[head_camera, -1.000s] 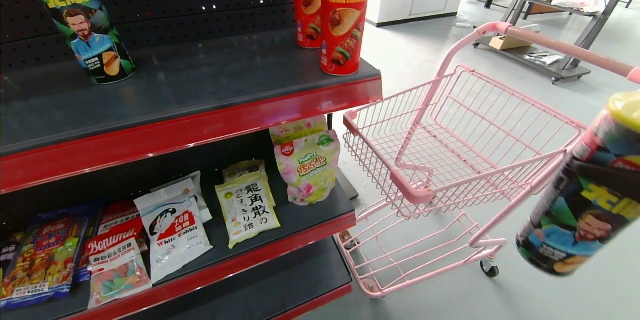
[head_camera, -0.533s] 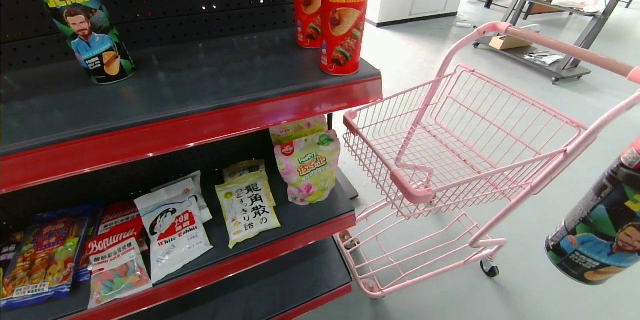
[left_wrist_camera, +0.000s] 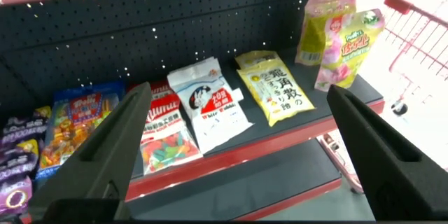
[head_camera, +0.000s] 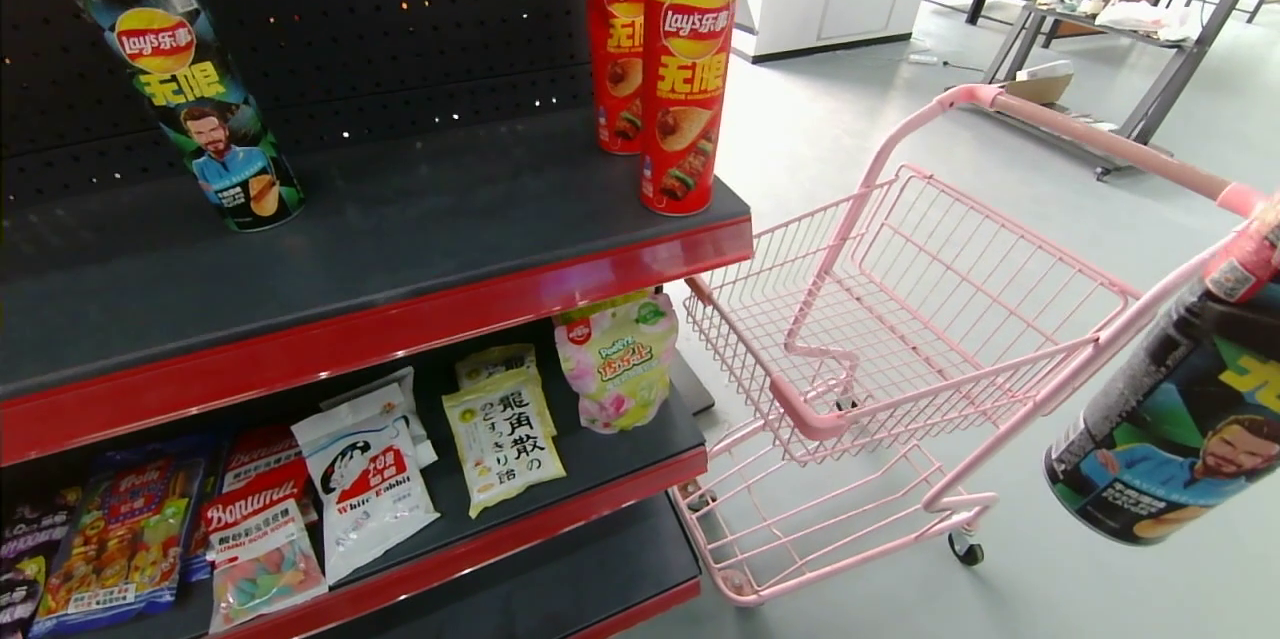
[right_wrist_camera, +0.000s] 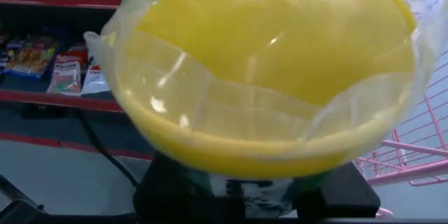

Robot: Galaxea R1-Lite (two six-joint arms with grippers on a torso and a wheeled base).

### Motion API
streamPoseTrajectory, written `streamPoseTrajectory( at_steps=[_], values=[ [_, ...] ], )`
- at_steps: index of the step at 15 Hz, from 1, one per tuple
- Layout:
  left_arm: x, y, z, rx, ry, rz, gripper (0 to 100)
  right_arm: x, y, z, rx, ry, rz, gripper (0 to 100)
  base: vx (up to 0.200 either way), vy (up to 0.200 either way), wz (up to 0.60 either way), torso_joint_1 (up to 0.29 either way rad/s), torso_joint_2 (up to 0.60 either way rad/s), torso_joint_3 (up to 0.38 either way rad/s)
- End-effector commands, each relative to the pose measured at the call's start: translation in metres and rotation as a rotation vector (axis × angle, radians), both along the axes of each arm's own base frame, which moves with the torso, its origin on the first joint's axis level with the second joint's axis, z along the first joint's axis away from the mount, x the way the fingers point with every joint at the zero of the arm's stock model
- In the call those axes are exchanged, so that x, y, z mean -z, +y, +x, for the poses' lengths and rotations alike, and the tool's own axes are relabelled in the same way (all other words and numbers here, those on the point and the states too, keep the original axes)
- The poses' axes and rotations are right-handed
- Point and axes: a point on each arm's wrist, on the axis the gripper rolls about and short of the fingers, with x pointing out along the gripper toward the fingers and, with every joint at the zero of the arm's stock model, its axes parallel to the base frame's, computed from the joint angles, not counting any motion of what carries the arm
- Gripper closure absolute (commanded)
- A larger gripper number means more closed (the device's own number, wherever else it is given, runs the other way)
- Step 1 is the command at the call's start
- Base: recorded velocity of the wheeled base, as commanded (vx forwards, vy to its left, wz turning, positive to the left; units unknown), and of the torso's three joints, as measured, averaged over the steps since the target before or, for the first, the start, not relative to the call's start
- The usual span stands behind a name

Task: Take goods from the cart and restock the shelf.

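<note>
The green chip can (head_camera: 1165, 419) is hanging tilted beside the handle end of the pink cart (head_camera: 1095, 141), outside its basket. The right gripper (right_wrist_camera: 255, 185) is clamping its body below the yellow lid (right_wrist_camera: 273, 77) (likely leaving the base free for setting down). The left gripper (left_wrist_camera: 238, 147) is gaping wide, holding nothing, before the lower shelf (left_wrist_camera: 346, 101). On the upper shelf (head_camera: 450, 209) a matching can (head_camera: 205, 109) is standing near the back left corner and two red cans (head_camera: 690, 79) at the right front corner, the gap between them likely awaiting this one.
</note>
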Motion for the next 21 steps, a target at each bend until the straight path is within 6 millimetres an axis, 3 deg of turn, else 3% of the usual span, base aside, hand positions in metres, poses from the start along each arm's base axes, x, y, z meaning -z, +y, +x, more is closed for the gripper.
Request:
streamPoseTrajectory(
  at_steps=[1, 6, 11, 17, 21],
  values=[
    [0.000, 0.000, 0.000, -0.001, 0.000, 0.001, 0, 0.000, 0.006, 0.026, -0.032, 0.063, -0.006, 100, 0.000, 0.000, 0.00, 0.154, -0.54, -0.369],
    [0.000, 0.000, 0.000, -0.001, 0.000, 0.001, 0, -0.001, 0.015, 0.065, -0.102, 0.126, -0.001, 100, 0.000, 0.000, 0.00, 0.200, -0.57, -0.375],
    [0.000, 0.000, 0.000, -0.001, 0.000, 0.001, 0, 0.003, 0.021, 0.091, -0.096, 0.125, -0.004, 100, 0.000, 0.000, 0.00, 0.195, -0.49, -0.302],
    [0.000, 0.000, 0.000, -0.001, 0.002, 0.001, 0, 0.006, 0.019, 0.088, -0.086, 0.131, -0.006, 100, 0.000, 0.000, 0.00, 0.004, -0.01, -0.009],
    [0.000, 0.000, 0.000, -0.001, 0.000, 0.001, 0, 0.011, 0.016, 0.074, -0.063, 0.130, -0.015, 100, 0.000, 0.000, 0.15, 0.001, 0.00, 0.001]
  ],
)
